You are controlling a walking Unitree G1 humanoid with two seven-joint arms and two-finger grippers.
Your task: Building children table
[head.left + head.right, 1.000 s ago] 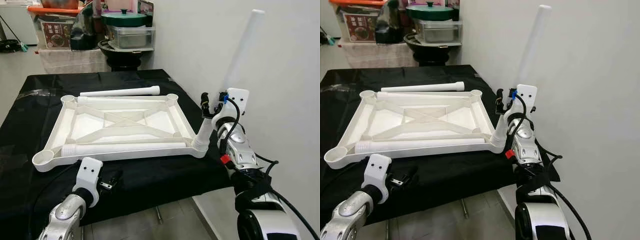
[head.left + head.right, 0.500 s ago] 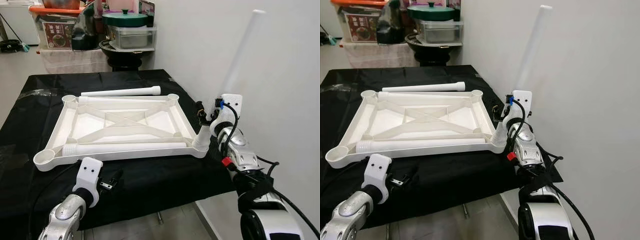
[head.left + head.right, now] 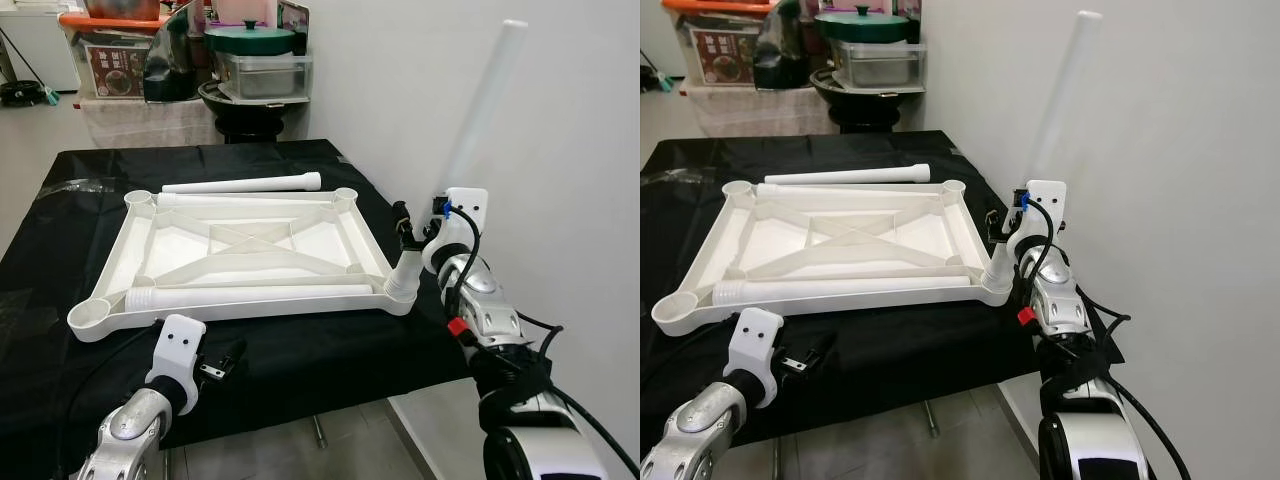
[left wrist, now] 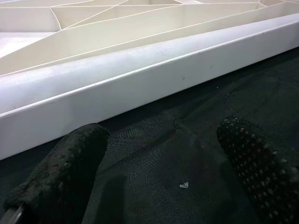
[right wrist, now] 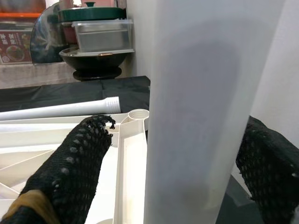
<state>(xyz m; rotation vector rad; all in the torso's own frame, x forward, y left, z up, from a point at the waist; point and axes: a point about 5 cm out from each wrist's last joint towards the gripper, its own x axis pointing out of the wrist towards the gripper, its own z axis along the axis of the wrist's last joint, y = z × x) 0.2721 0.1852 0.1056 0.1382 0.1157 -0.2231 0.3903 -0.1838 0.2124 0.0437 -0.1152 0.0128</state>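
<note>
Nearest the robot, the left gripper [image 3: 222, 360] hangs low over the black cloth [image 3: 300, 360] just in front of the near rim of the white tabletop [image 3: 250, 245], its two black fingers [image 4: 65, 172] spread wide with only cloth between them, holding nothing; the tabletop lies upside down on the cloth, its ribbed underside up, with a round socket at each corner; at the near right corner the right gripper [image 3: 412, 232] stands beside the upright leg [image 3: 480, 110], a long white tube that rises from that socket and leans slightly right toward the wall; in the right wrist view the fingers [image 5: 70, 163] sit on either side of the tube, but whether they press it or stand just apart I cannot tell; a second leg [image 3: 250, 296] lies loose along the near inner edge of the tabletop, and a third leg [image 3: 240, 184] lies on the cloth just beyond the far rim; so, as a judgement, one leg is placed or nearly seated and the near left [image 3: 88, 315], far left and far right sockets are open, which leaves most of the assembly to do; beyond the table, pots and boxes [image 3: 250, 60] stand against the far wall.
</note>
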